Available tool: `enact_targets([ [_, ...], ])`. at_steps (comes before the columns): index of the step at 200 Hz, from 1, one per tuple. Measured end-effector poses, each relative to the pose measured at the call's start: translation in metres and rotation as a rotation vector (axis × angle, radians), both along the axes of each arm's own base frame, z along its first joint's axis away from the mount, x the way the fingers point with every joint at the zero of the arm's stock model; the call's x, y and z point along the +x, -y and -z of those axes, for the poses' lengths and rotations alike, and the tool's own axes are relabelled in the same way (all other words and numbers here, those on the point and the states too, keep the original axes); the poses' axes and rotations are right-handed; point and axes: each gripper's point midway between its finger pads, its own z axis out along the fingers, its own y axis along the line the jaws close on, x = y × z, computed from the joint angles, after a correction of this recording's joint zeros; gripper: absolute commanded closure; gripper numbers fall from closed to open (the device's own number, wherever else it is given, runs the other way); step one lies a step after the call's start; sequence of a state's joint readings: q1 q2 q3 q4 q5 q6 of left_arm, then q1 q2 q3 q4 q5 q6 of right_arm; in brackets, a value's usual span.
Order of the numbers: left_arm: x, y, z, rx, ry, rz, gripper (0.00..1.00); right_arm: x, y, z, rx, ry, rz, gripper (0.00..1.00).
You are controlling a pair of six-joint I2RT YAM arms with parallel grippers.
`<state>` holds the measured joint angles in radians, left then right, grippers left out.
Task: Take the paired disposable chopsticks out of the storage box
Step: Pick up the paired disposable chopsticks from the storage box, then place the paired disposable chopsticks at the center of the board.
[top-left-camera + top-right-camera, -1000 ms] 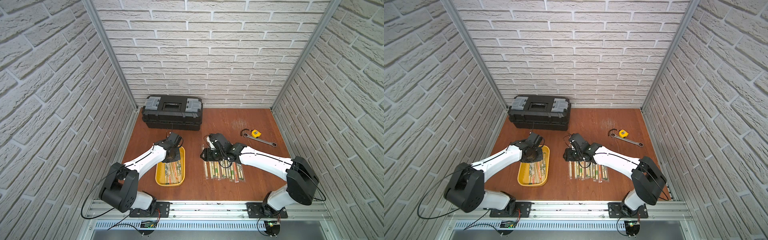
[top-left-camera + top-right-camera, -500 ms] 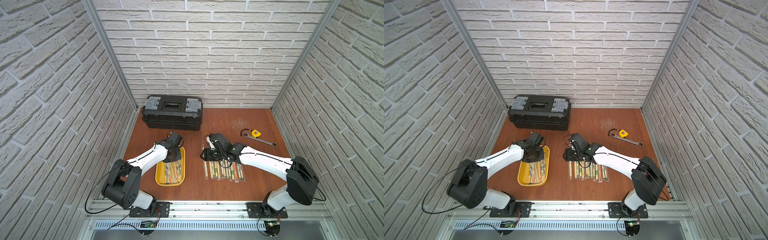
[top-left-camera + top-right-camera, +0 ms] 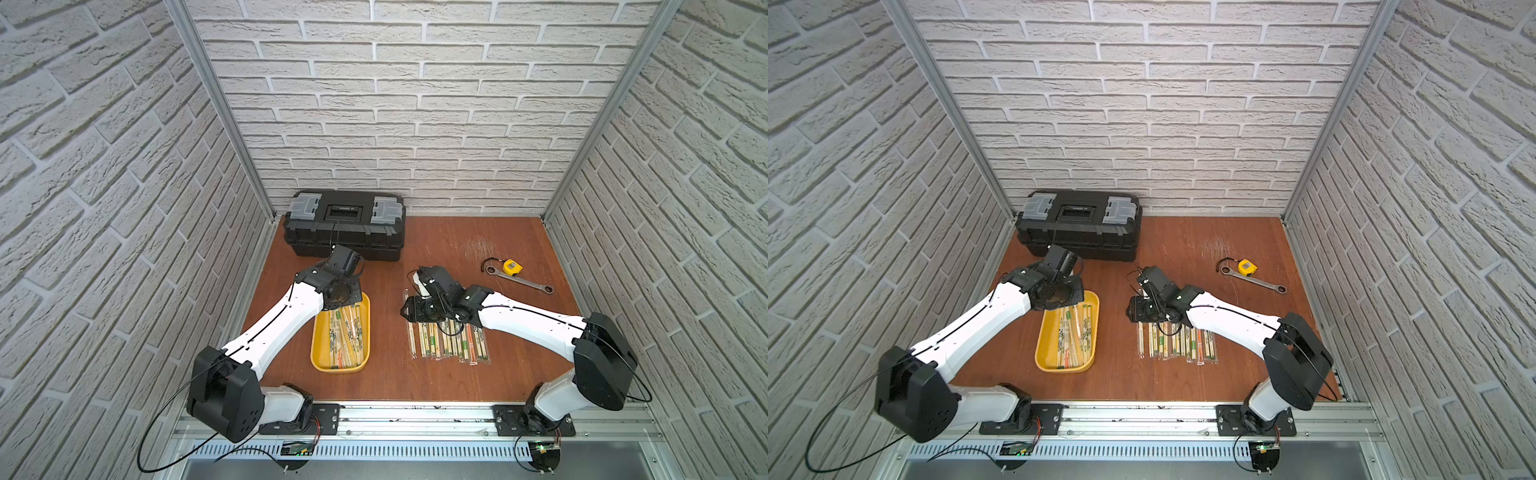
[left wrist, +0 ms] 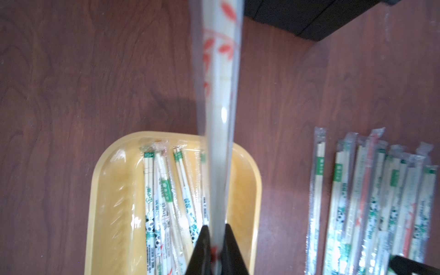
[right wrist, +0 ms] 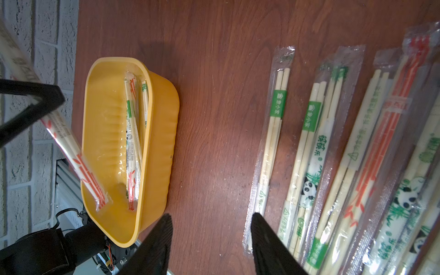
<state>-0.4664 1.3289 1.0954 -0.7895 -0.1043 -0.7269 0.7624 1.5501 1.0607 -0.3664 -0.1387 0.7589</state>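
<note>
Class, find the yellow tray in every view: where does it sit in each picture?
Top view: yellow tray lower, left of centre.
Top view: yellow tray lower, left of centre.
Left wrist: yellow tray beneath the held orange-print pair.
Right wrist: yellow tray side-on, its ribbed wall showing.
Shared landmark: the chopstick row lying beside it.

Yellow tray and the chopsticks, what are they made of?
The yellow tray looks like glossy moulded plastic: it has shiny highlights and a ribbed wall. The chopsticks look like pale, matte bamboo or wood; which one, I cannot tell. Their sleeves seem thin clear plastic film, crinkly and glinting.
</note>
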Motion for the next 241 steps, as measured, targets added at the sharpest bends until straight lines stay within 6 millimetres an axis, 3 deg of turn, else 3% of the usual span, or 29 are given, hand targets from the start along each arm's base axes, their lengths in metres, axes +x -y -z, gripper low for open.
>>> enact_targets([
  [17,0.006,0.014,-0.007,-0.027,0.007,0.020,0.93,-0.002,0.005,0.000,-0.005,0.003,0.004,0.44],
  [37,0.010,0.037,-0.002,-0.044,-0.018,0.054,0.93,-0.006,0.019,0.002,-0.015,0.003,0.019,0.44],
  [73,0.014,0.085,0.031,-0.039,-0.096,0.126,0.92,-0.015,0.045,0.002,-0.034,0.005,0.056,0.43],
  [115,0.007,0.121,0.070,-0.034,-0.169,0.153,0.92,-0.028,0.065,0.002,-0.047,0.016,0.077,0.42],
  [161,-0.001,0.144,0.105,-0.047,-0.236,0.145,0.91,-0.040,0.077,0.012,-0.070,-0.005,0.084,0.42],
  [199,-0.003,0.155,0.116,-0.058,-0.255,0.139,0.89,-0.043,0.079,0.014,-0.074,-0.012,0.083,0.41],
  [213,-0.003,0.156,0.117,-0.061,-0.258,0.138,0.84,-0.043,0.079,0.014,-0.073,-0.013,0.082,0.40],
  [241,-0.002,0.159,0.117,-0.065,-0.257,0.141,0.66,-0.044,0.078,0.014,-0.067,-0.016,0.079,0.38],
])
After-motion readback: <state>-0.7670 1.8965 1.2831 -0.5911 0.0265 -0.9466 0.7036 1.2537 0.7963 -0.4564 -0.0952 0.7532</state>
